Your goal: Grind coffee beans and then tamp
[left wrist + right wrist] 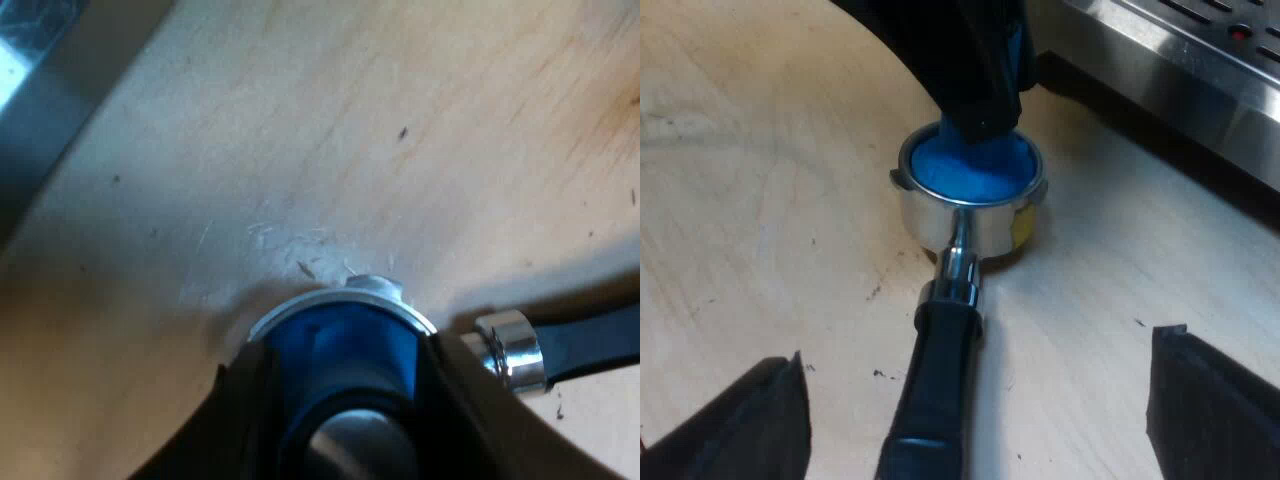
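One blue tamper [970, 165] sits in the holder [965, 228], gripped by left end effector [345, 360]; right end effector [977, 350] wide.

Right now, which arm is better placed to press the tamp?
Left. The left pincer grips the blue tamper, already seated in the holder. The right pincer is open astride the handle, touching nothing.

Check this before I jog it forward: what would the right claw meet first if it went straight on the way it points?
Probably the portafilter's dark handle, lying on the table just ahead of the open right claw; depth is unclear.
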